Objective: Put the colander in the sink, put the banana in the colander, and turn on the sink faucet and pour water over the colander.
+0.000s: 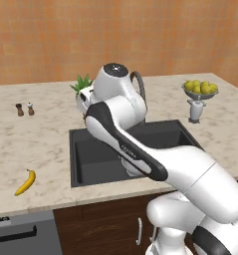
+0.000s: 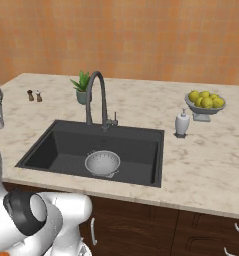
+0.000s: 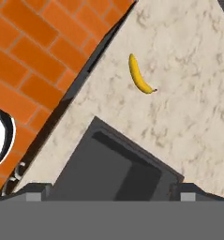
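Note:
The silvery colander (image 2: pixel 102 163) stands upright in the black sink (image 2: pixel 61 145), near its front wall and just in front of the drain area. Behind the basin rises the dark gooseneck faucet (image 2: pixel 97 95). The yellow banana (image 1: pixel 25 183) lies on the beige counter left of the sink (image 1: pixel 90 154), near the front edge; the hand view shows the banana (image 3: pixel 139 75) beyond the basin's corner (image 3: pixel 108 164). My gripper (image 3: pixel 111 192) is open, its fingertips (image 3: pixel 34 192) wide apart and holding nothing, high above the sink's left part. In the left base view my arm hides most of the colander.
A pedestal bowl of yellow-green fruit (image 2: pixel 205 102) and a soap dispenser (image 2: pixel 182 123) stand right of the sink. A potted plant (image 2: pixel 82 85) and salt and pepper shakers (image 1: pixel 25 108) sit at the back left. A dishwasher front (image 1: pixel 21 231) lies below the banana's counter.

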Tool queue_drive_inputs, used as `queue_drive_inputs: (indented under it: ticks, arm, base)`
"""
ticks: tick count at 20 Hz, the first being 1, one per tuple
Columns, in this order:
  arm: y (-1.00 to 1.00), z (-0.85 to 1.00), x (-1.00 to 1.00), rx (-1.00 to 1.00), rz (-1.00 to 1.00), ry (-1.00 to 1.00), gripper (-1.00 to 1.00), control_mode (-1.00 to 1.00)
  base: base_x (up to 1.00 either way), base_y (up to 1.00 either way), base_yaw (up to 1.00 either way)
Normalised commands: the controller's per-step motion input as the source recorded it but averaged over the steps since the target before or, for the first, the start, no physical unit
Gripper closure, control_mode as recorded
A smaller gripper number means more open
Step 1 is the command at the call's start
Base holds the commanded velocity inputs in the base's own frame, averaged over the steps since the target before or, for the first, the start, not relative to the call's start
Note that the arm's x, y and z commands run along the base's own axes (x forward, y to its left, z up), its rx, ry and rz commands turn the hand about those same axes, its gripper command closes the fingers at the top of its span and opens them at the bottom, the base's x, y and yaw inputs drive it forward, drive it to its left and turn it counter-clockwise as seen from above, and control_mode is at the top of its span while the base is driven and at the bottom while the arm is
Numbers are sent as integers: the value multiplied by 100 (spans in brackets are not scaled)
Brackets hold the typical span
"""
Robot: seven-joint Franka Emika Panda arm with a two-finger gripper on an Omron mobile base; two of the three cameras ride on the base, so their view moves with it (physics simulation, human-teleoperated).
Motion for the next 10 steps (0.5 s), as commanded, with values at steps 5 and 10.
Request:
queue_drive_inputs:
  ticks: [5,10]
  arm:
    - [61,-61,0,24,-62,10,-100,-100]
    - [82,-68,8,14,-47,31,-100,-100]
  base:
    - [0,0,0]
    - [0,0,0]
